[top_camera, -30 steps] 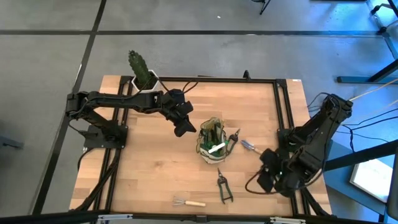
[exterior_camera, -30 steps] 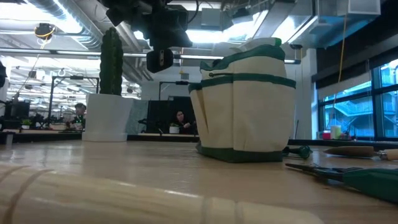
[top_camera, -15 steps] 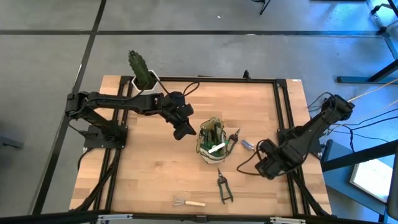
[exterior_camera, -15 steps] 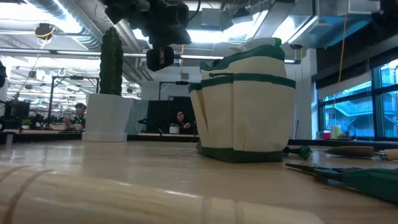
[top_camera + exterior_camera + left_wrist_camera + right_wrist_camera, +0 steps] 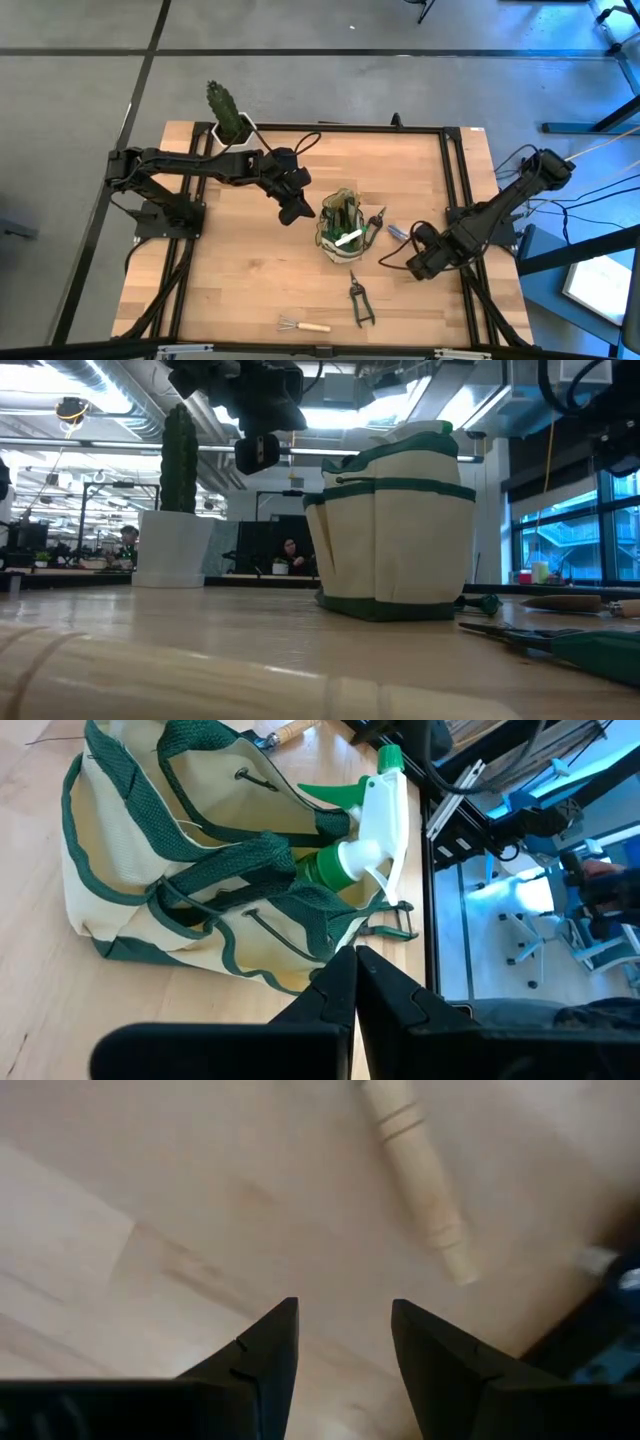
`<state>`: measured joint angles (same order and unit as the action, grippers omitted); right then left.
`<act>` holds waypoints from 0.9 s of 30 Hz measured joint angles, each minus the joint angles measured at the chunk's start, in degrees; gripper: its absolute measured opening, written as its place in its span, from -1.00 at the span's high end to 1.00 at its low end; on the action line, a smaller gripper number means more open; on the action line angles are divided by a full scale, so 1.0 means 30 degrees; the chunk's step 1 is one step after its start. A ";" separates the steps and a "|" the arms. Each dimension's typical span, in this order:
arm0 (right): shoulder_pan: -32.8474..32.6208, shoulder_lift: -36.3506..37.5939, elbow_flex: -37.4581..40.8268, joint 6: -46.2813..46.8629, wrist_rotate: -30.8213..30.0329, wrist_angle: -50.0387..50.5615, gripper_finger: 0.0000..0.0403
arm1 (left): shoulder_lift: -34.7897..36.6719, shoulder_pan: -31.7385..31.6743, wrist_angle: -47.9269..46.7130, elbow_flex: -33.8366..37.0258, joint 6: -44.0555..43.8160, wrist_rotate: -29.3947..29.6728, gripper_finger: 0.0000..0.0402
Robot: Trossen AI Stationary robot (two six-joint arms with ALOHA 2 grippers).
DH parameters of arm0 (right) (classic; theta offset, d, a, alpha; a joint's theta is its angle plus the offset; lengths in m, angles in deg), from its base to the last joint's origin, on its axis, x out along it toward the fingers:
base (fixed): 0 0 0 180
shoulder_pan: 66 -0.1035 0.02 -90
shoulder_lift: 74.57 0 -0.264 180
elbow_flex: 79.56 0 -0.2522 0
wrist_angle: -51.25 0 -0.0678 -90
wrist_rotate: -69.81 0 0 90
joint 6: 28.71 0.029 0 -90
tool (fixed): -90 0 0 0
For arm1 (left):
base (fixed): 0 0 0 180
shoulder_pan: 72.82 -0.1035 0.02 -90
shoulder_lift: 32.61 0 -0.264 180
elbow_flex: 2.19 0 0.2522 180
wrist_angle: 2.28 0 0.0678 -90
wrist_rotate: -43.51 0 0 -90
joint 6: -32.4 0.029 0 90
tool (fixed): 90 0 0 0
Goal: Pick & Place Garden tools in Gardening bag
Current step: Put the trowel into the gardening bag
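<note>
Right gripper [image 5: 412,266], jaws parted and empty, nears the wooden-handled trowel [image 5: 415,1175] beside the gardening bag [image 5: 341,233]; next, straddle handle and close; left gripper [image 5: 293,211] closed, empty.

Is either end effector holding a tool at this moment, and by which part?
Nothing is held. The left end effector is shut and empty beside the gardening bag; the right end effector is open over bare table.

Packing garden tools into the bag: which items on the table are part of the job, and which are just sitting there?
Part of the job:
- bag, spray bottle already inside
- shears
- small rake
- snips
- wooden-handled tool by the right hand, open
- left hand, shut, beside the bag

Just sitting there:
- cactus in its white pot
</note>
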<state>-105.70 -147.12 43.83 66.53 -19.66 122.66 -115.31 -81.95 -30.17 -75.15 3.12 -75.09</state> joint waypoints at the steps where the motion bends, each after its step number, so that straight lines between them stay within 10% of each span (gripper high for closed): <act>1: 0.0014 0.0099 0.0000 -0.0014 -0.0163 0.0403 0.18 | 0.0000 0.0038 0.0000 0.0000 0.0006 0.0000 0.99; 27: 0.1172 0.0670 0.2754 -0.1396 0.0025 -0.1041 0.18 | 0.0000 0.0190 0.0051 0.0000 -0.0331 0.0029 0.99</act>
<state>-102.19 -145.11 52.09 62.34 -19.59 119.53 -115.31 -81.38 -30.02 -75.15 2.13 -75.01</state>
